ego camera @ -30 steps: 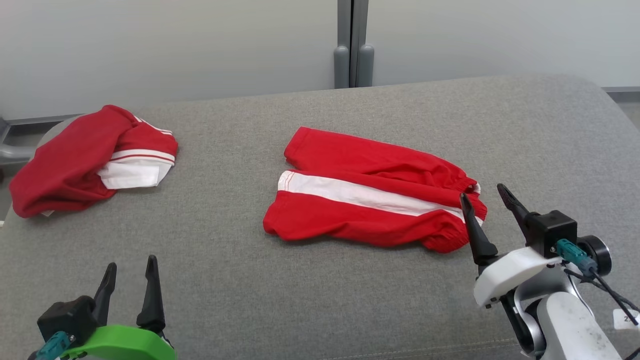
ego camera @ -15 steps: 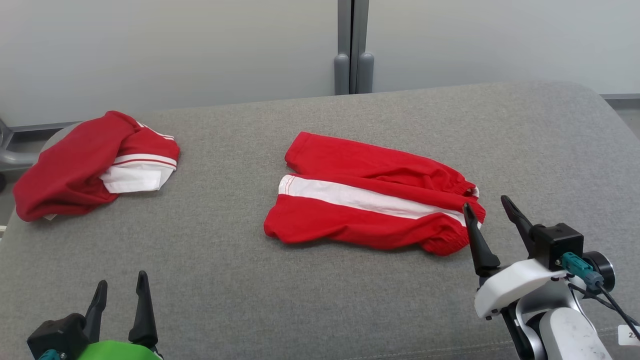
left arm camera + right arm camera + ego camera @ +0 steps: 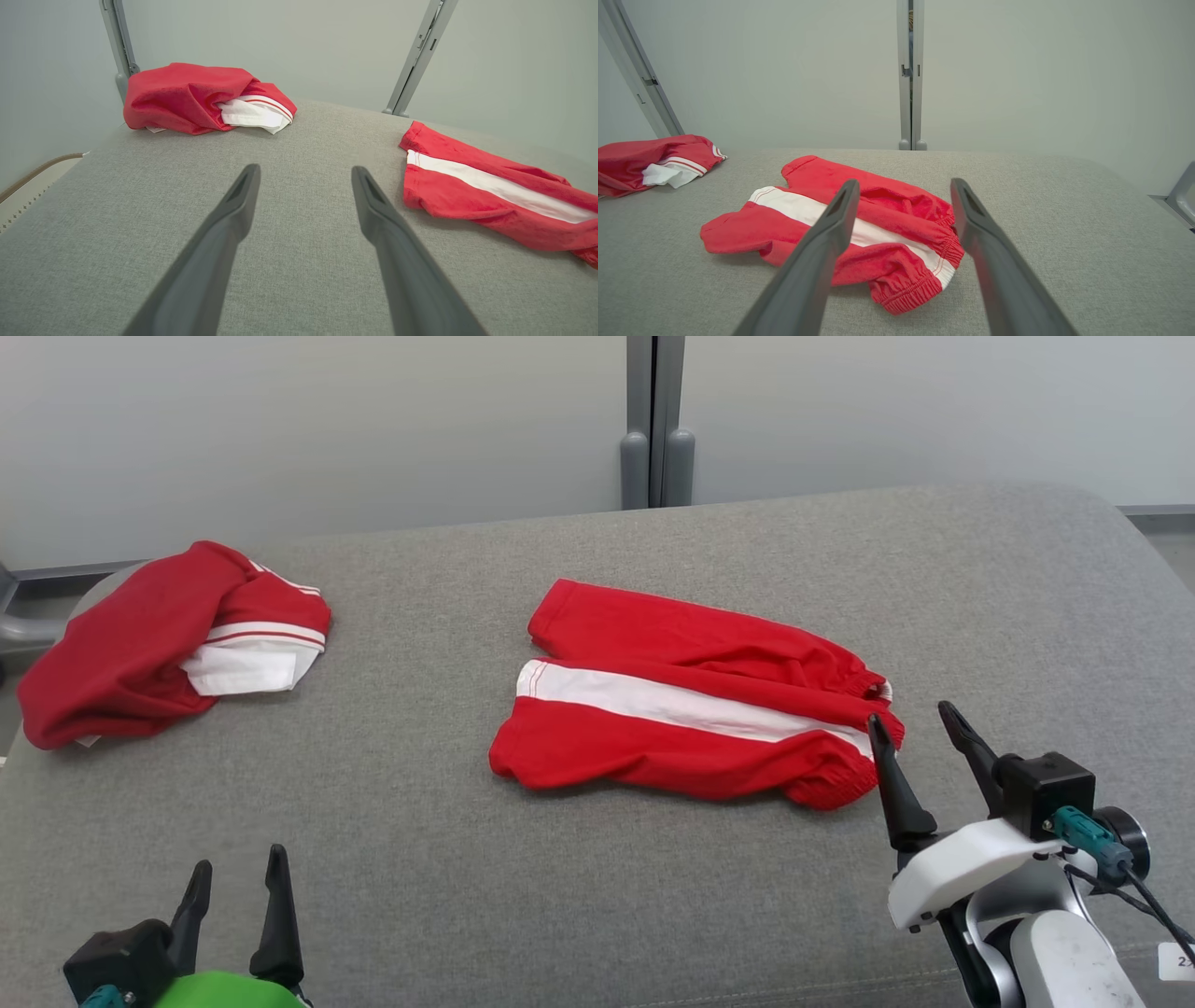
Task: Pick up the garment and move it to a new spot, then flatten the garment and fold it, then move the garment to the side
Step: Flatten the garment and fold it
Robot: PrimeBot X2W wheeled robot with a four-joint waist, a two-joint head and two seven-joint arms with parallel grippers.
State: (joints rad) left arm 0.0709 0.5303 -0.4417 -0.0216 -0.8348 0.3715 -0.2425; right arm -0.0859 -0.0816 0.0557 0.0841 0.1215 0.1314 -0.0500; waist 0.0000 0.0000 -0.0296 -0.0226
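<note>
My right hand (image 3: 907,713) is at the near right of the counter (image 3: 579,896). Its two dark fingers (image 3: 894,782) are wide apart and hold nothing. The tips point to the far side, and the left one stands just before the right end of the red garment (image 3: 653,756), where the cloth is gathered by elastic. I cannot tell if it touches the cloth. In the right wrist view this end of the garment lies between and below my two fingers.

My left hand (image 3: 239,858) is at the near left, also wide open and empty. It is over bare gray fabric, well apart from both pieces of clothing.

The red garment lies about in the middle of the counter, quite flat, with a white stripe (image 3: 672,702) along its length from left to right. Its far red part is a little wrinkled toward the right end.

A second red garment (image 3: 140,644) is at the far left edge of the counter, crumpled in a heap, with a white part showing on its right side. The two garments are well apart.

Behind the counter is a pale wall (image 3: 280,429) with a gray post (image 3: 658,429) near the middle.
</note>
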